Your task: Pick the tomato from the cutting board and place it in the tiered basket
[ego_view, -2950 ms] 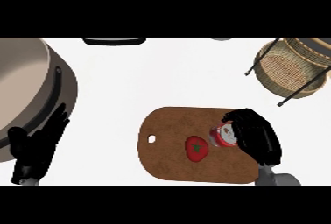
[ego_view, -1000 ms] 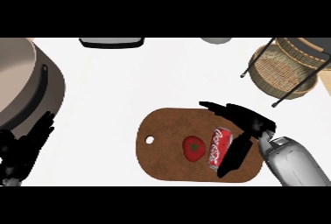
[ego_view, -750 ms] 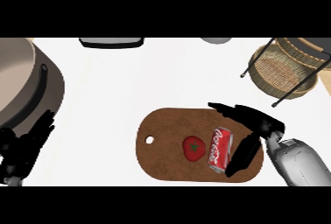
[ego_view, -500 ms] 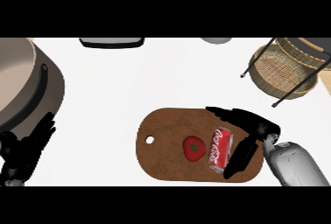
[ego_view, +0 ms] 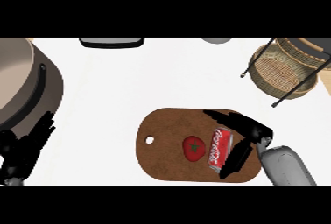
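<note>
1. A red can [ego_view: 220, 148] lies on the board [ego_view: 169, 157] just right of the tomato [ego_view: 193, 147], between it and the right hand [ego_view: 249, 131], whose fingers spread round the can
2. Tomato sits mid-board, stem up, round
3. Basket [ego_view: 284, 70] stands well apart, cut off; left hand [ego_view: 22, 148] rests open beside a pot [ego_view: 26, 87]

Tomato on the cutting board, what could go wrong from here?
1. The red can lies between the right hand and the tomato, so the hand may close on the can instead, or push it into the tomato.
2. A nudged tomato could roll off the board.
3. The basket stands well away, so the carry is long.
</note>
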